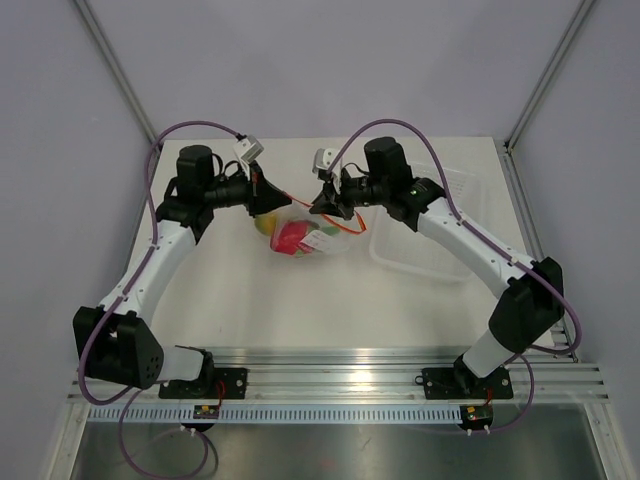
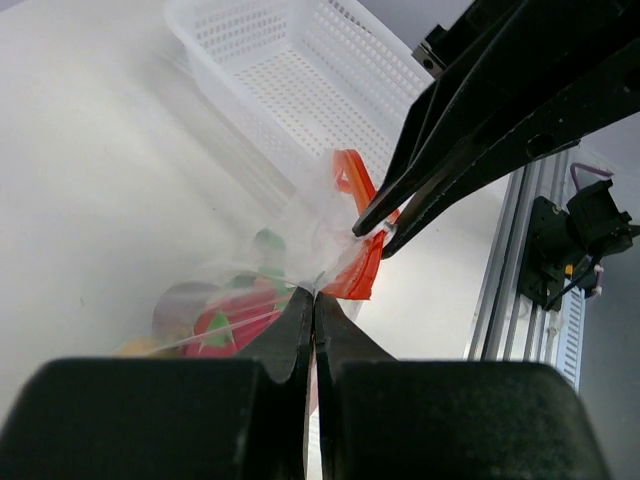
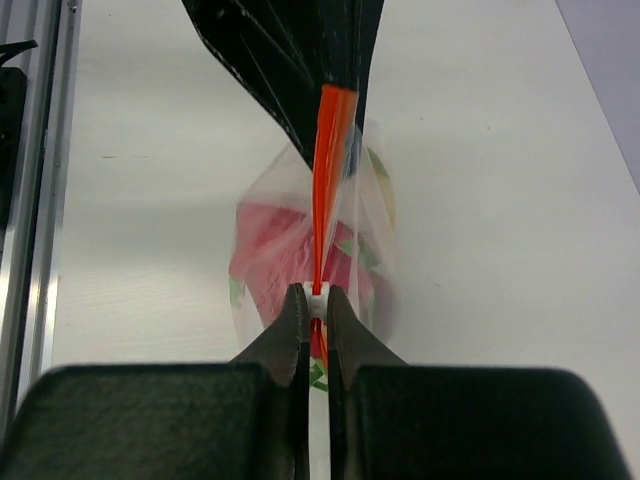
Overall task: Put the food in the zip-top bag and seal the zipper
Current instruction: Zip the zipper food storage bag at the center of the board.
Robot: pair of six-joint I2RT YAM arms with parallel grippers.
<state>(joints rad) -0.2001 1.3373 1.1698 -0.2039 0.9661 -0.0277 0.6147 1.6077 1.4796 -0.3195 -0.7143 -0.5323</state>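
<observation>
The clear zip-top bag (image 1: 318, 240) hangs between my two grippers above the table, and the food is inside it. The pink-red fruit with green leaves (image 1: 291, 237) and the yellow-orange one (image 1: 265, 225) show through the plastic. The dark red one (image 2: 180, 305) shows dimly in the left wrist view. My left gripper (image 1: 272, 195) is shut on the bag's left mouth corner (image 2: 318, 280). My right gripper (image 1: 322, 207) is shut on a small white slider (image 3: 317, 294) on the orange-red zipper (image 3: 328, 160), which runs taut and straight away from its jaws to the left gripper (image 3: 300, 70).
A rigid clear perforated tray (image 1: 425, 225) stands right of the bag, under the right arm; it also shows in the left wrist view (image 2: 300, 80). The aluminium rail (image 1: 340, 365) runs along the near table edge.
</observation>
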